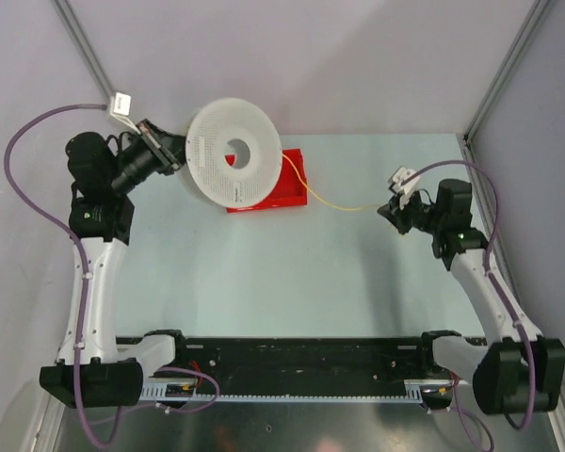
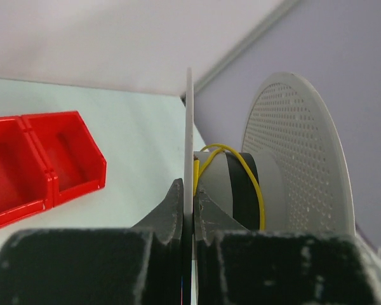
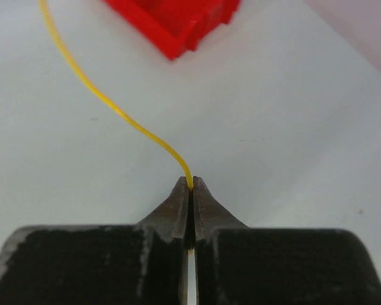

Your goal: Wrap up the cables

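Though curved, cable (image 3: 153, 138) in right hand (image 3: 190, 186).

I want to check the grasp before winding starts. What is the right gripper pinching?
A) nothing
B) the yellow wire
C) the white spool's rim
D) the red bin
B: in the right wrist view the wire curves into the right gripper, whose fingers are shut on its end.

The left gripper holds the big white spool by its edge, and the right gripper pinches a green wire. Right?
Not quite. The wire is yellow, not green; the right wrist view shows it clearly. The rest is true: the left gripper holds the white spool by its edge, and the right gripper pinches the wire.
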### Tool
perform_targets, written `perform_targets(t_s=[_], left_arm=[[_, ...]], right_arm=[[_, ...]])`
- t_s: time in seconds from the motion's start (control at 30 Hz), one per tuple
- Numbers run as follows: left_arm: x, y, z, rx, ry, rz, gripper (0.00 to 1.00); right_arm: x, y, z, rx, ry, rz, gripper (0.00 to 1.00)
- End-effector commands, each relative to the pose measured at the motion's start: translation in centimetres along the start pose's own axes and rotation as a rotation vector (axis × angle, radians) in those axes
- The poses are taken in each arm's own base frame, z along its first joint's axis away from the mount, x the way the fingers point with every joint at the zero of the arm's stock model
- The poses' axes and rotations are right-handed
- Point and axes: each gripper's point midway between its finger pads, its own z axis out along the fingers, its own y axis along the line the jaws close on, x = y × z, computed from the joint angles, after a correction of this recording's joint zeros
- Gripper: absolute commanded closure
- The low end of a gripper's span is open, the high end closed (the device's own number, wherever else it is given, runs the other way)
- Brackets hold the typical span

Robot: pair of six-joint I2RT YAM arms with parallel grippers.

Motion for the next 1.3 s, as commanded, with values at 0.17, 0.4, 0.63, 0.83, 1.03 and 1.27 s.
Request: perform_targets(t_s=[0.17, 0.4, 0.63, 0.83, 1.03, 1.27], left_arm=[[-8.6, 3.3, -2.5, -0.239, -0.418, -0.153, 1.00], [-8.0, 8.5, -2.7, -0.437, -0.448, -0.160, 1.00], [-4.5, 14.9, -2.9, -0.752, -0.341, -0.055, 1.00], [-0.8, 16.9, -1.1, -0.871, -0.189, 0.117, 1.00], [4.1, 16.2, 1.2, -0.890, -0.046, 0.250, 1.00], [8.3, 15.2, 3.0, -0.865, 0.076, 0.368, 1.00]], right_arm=[[-1.9, 11.9, -3.8, -0.226, -0.031, -0.167, 1.00], [-6.8, 18.1, -7.4, -0.347, -0.168, -0.401, 1.00], [-14.9, 20.5, -9.4, -0.327, -0.359, -0.569, 1.00], [-22.2, 20.1, -11.2, -0.256, -0.544, -0.685, 1.00], [-28.5, 22.4, -13.2, -0.210, -0.738, -0.837, 1.00], [-35.1, 25.1, -15.5, -0.097, -0.984, -0.913, 1.00]])
